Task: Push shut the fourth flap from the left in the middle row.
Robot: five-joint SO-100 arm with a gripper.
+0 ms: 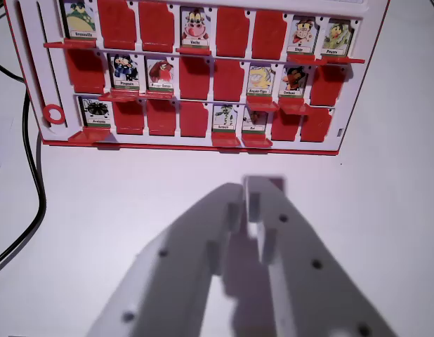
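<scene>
Wrist view, looking down the gripper (248, 193) toward a red flap board (34, 70) that stands on a white table (133, 182).

Gripper: white, out of focus, fills the lower middle of the frame. Jaws drawn almost together, with only a thin slit between the tips. Nothing is held in them. The tips hang over bare table, well short of the board's lower edge and touching none of it.

Board: three rows of flaps, the top row partly cut off by the frame edge. Some slots show a picture card with a small red ledge beneath; the others show plain red.

Middle row, counted from the wrist view's left: plain red, picture, picture, plain red, plain red, picture, picture, plain red. The fourth slot (194, 77) shows plain red, no card face. It sits just right of the card with a red figure (161, 74), up and to the wrist view's left of the gripper tips. The four picture cards in this row are the second, third, sixth and seventh; the seventh (293, 81) is the last of them.

Bottom row: pictures at the far left and at two neighbouring slots near the middle.

A red ring (54, 114) sits on the board's left margin. A black cable (36, 175) runs down the table along the left edge
</scene>
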